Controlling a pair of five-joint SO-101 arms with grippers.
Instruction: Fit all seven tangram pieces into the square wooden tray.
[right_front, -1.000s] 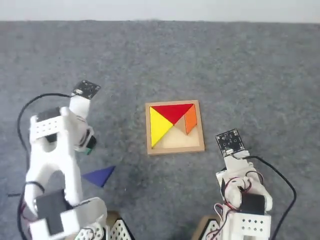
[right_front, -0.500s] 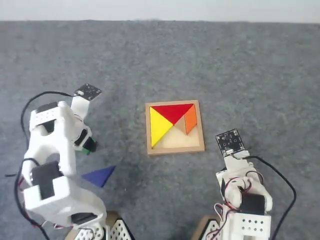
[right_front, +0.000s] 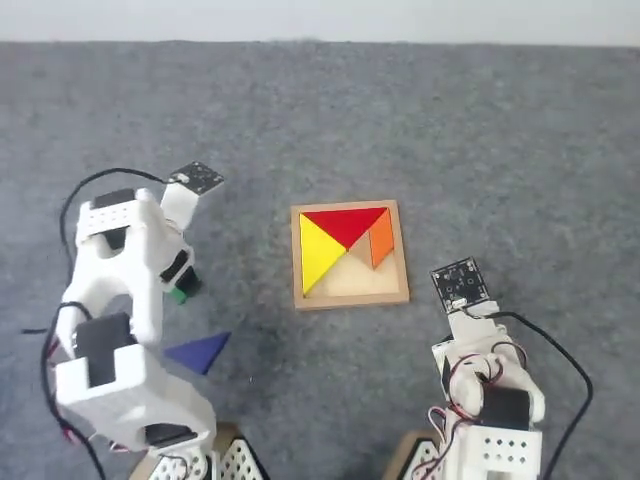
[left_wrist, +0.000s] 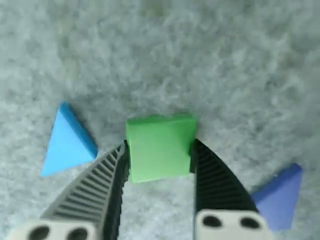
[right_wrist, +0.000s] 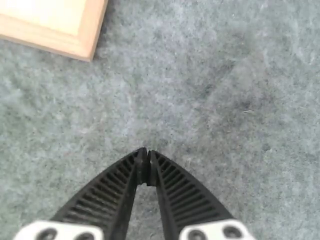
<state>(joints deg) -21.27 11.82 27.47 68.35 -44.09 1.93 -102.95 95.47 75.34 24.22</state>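
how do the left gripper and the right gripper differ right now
The left gripper is clamped on the green square; the right gripper is shut on nothing. The left gripper has a light blue triangle and a dark blue triangle close by; the right gripper has a corner of the wooden tray nearby. Both are black, ribbed and point down at the grey carpet.

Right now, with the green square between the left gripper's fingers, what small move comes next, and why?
Probably lift the green square straight up. The left gripper grips both its sides, a light blue triangle and a dark blue triangle lie close by, and the wooden tray has bare floor.
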